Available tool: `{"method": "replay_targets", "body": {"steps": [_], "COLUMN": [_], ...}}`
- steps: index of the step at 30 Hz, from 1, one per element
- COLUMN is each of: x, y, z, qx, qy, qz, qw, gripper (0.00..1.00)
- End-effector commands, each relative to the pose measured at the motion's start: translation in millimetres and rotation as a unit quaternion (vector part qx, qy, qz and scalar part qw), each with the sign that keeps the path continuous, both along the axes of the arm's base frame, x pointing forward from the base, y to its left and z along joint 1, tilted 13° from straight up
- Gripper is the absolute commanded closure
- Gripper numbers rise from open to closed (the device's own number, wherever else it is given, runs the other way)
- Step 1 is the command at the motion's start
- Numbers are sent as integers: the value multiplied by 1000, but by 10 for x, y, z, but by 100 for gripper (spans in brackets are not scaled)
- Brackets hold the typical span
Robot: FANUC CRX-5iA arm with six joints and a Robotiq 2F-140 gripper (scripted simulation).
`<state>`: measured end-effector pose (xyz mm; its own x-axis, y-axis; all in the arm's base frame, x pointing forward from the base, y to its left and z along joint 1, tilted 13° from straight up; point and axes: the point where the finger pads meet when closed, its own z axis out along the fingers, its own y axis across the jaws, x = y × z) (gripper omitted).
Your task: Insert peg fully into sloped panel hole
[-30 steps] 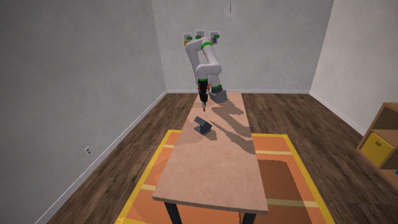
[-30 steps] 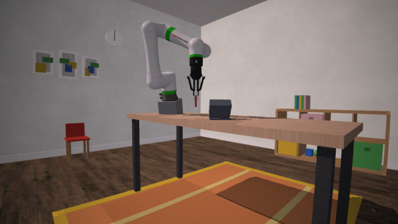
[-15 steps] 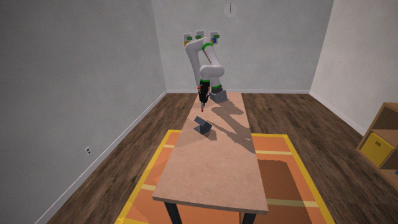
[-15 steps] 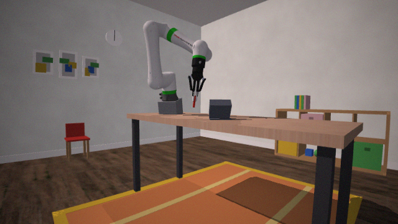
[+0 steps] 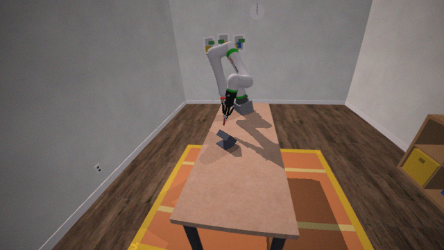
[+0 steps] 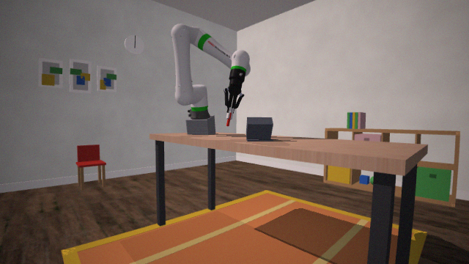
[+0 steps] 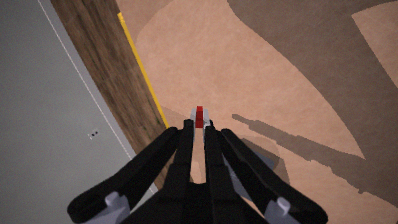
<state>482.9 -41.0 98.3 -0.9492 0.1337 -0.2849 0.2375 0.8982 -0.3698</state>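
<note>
My gripper (image 5: 225, 119) (image 6: 229, 119) (image 7: 199, 115) is shut on a thin red peg (image 5: 224, 122) (image 6: 228, 121) (image 7: 199, 116) and holds it in the air above the table, tilted, near the arm's base. The peg's lower end sticks out below the fingertips. The dark grey sloped panel (image 5: 226, 139) (image 6: 259, 128) stands on the table (image 5: 239, 194) (image 6: 330, 148) a short way in front of the gripper; its hole does not show clearly. In the wrist view only a grey corner of the panel (image 7: 267, 161) shows behind the fingers.
The arm's grey base block (image 5: 243, 107) (image 6: 200, 126) stands at the table's far end. The table's left edge is close below the gripper in the wrist view, with floor and a yellow rug border (image 7: 142, 75) beyond it. A shelf (image 6: 392, 161) stands by the right wall.
</note>
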Motion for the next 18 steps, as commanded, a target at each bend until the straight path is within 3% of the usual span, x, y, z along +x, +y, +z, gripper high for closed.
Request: {"method": "replay_targets", "body": {"steps": [1,18], "x": [21,190], "y": [0,85], "z": [9,87], "qx": [-12,-100], "qy": [1,10], "qz": [13,111], "qw": [1000,989], "gripper": [100,100]}}
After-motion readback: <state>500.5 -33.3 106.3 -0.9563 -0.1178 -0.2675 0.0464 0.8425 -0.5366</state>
